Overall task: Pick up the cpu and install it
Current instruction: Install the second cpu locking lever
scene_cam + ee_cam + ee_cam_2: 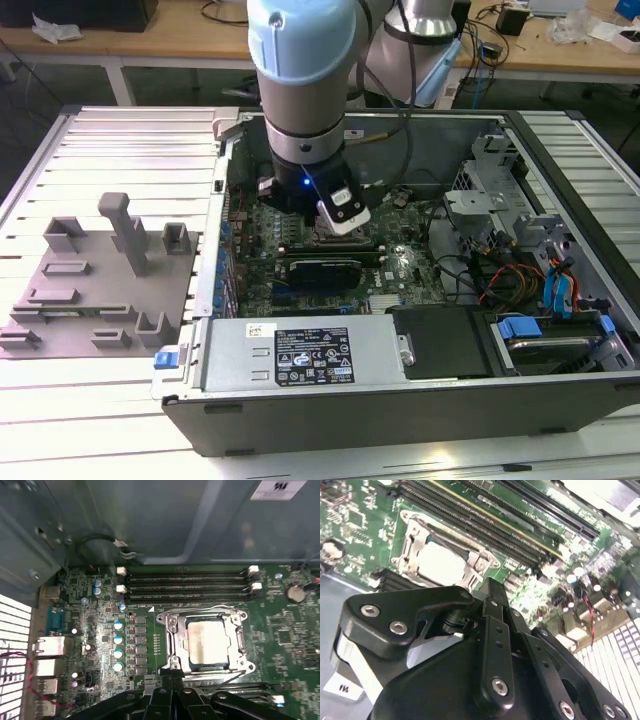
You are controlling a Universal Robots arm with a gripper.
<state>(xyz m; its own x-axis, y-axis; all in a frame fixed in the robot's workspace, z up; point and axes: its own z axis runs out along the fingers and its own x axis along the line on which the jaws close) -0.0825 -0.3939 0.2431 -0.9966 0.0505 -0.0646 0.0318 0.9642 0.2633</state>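
Your jaws look drawn together with nothing between them: in the second wrist view the gripper (490,587) ends in black linkages that meet at a narrow tip, just short of the socket frame (442,555), and no chip hangs from it. In that same view the cpu (440,562) lies pale and flat inside the frame, apart from the tip. In the first wrist view you see the cpu (209,640) square within the socket frame (172,640), its silvery top showing, with the memory slots (185,585) running alongside and the gripper (172,700) linkage at the picture's edge, near the frame but not touching it. In the exterior view your arm (300,90) stands down inside the open computer case (400,400), its wrist over the motherboard (400,265) close to the graphics card (320,270); the grey tray (90,290) lies outside the case on the exterior view's left. My judgement: the chip appears seated, so the risk now is disturbance. A sideways drift of the tip could nudge the chip askew in the frame or catch the frame's metal edge, and a descent off-centre could press it unevenly onto the contacts beneath.
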